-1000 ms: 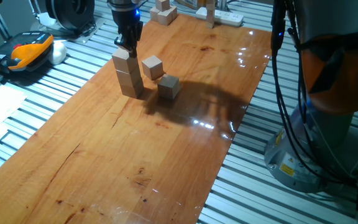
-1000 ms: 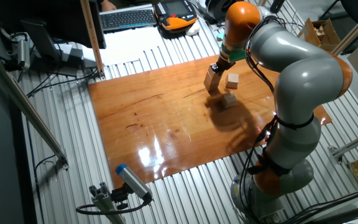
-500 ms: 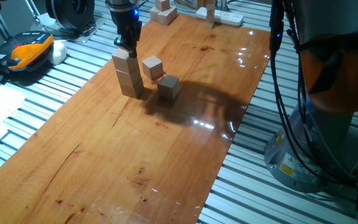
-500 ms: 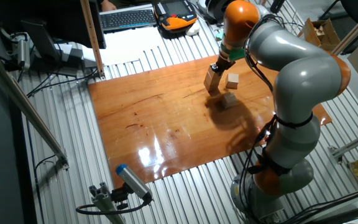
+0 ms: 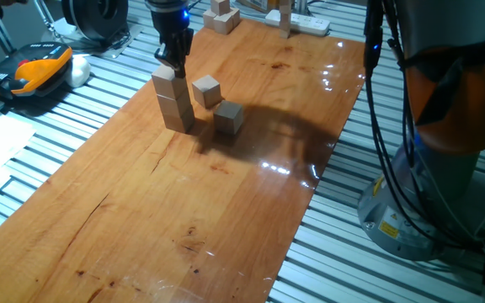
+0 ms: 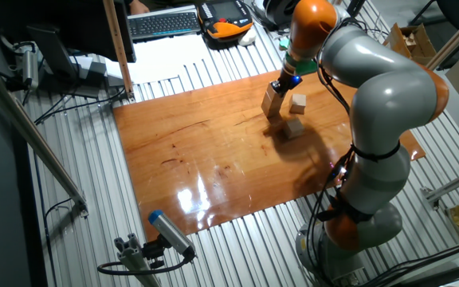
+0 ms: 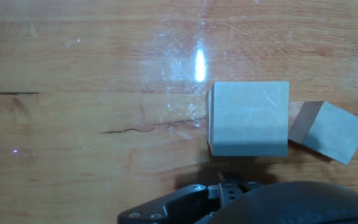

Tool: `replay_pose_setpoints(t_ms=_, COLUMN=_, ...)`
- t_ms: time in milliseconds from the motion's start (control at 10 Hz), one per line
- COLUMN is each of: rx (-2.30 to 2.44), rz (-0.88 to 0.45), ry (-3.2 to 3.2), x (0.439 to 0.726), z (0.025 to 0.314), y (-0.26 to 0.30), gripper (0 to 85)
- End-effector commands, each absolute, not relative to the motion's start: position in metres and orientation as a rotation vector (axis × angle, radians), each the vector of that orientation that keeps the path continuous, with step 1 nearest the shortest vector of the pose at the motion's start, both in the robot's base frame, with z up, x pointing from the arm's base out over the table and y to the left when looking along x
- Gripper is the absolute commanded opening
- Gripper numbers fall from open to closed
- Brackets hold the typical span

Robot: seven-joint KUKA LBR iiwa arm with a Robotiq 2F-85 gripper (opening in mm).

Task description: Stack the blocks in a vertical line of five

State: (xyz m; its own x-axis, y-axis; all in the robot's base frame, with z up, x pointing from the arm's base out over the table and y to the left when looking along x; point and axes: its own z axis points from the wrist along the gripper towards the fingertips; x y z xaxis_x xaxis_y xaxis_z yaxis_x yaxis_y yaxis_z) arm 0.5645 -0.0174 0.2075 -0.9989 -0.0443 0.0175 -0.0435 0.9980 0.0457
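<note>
Hovering just above a three-block stack [image 5: 173,101], my gripper [image 5: 173,59] has its jaws shut; two blocks [image 5: 207,89] [image 5: 228,116] sit right.

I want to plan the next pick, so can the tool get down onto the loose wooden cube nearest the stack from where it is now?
Probably yes. The light-tan wooden cube sits alone on the wooden tabletop, apart from the three-cube stack and the other loose cube, with its top uncovered. The tool hovers just above the stack.
</note>
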Motion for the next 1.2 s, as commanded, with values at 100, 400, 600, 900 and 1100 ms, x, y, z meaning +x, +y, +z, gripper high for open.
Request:
replay_pose_setpoints(t_ms=100, rx=0.079, rz=-0.061, ry=-3.117, x=0.5645, z=0.2077, y=-0.0175, gripper=0.0)
replay_pose_setpoints(t_ms=400, rx=0.076, rz=-0.075, ry=-3.112, x=0.5645, z=0.2077, y=-0.0175, gripper=0.0)
replay_pose_setpoints(t_ms=600, rx=0.064, rz=-0.087, ry=-3.112, x=0.5645, z=0.2077, y=-0.0175, gripper=0.0)
replay_pose_setpoints(t_ms=900, rx=0.054, rz=-0.089, ry=-3.103, x=0.5645, z=0.2077, y=-0.0175, gripper=0.0)
replay_pose_setpoints(t_ms=1100, rx=0.046, rz=-0.103, ry=-3.087, x=0.5645, z=0.2077, y=-0.0175, gripper=0.0)
